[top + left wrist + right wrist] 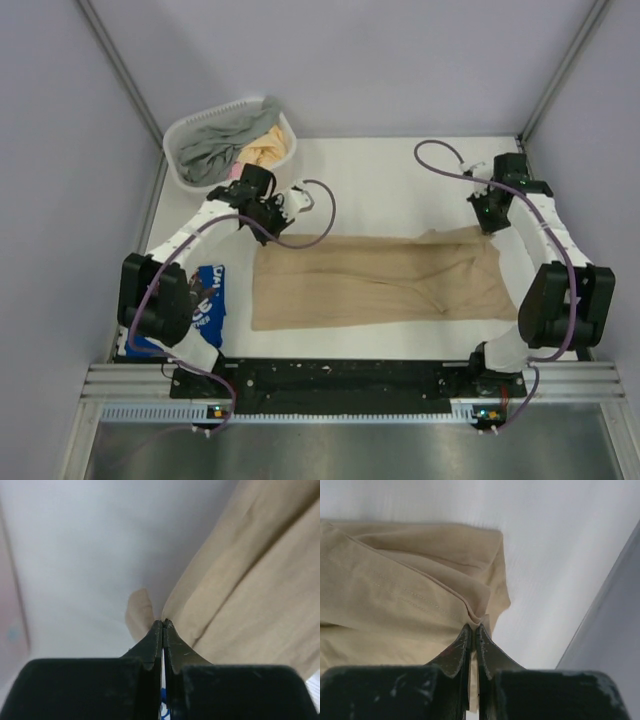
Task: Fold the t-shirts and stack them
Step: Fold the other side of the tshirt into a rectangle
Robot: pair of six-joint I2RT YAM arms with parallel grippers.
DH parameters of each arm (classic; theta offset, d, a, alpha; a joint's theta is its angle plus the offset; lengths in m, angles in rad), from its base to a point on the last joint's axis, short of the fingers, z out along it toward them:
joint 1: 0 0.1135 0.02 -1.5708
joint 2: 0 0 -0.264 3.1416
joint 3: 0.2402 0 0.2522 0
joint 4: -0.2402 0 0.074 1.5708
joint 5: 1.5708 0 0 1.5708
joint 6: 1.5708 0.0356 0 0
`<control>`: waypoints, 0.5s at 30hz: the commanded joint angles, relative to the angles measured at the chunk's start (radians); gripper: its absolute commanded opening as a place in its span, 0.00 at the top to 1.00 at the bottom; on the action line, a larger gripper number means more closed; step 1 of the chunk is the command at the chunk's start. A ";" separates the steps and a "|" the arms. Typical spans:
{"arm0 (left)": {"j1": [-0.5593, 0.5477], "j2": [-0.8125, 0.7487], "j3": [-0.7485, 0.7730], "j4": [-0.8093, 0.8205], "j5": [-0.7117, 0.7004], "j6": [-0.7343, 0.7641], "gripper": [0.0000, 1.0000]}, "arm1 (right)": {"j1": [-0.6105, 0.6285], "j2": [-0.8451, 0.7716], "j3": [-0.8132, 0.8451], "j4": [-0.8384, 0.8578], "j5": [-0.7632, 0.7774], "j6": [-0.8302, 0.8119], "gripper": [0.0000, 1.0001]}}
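The tan cloth lies spread across the middle of the table as a wide band. My left gripper is shut on its far left corner; in the left wrist view the fingertips pinch the cloth edge. My right gripper is shut on the far right corner; in the right wrist view a fold of tan cloth sits between the closed tips. The royal blue t-shirt with white lettering lies at the near left, partly hidden under my left arm.
A white slotted basket at the far left holds grey cloth and peach cloth. Grey walls close in the table on both sides and at the back. A metal rail runs along the near edge.
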 commanded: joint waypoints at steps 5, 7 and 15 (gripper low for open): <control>-0.047 -0.096 -0.248 -0.071 0.075 0.107 1.00 | 0.037 -0.068 -0.150 -0.290 0.156 -0.267 1.00; -0.059 -0.104 -0.291 -0.094 0.078 0.150 0.97 | 0.065 -0.059 -0.184 -0.287 0.159 -0.263 0.93; -0.079 -0.131 -0.273 -0.386 0.095 0.321 0.45 | 0.103 -0.034 -0.175 -0.331 0.253 -0.218 0.49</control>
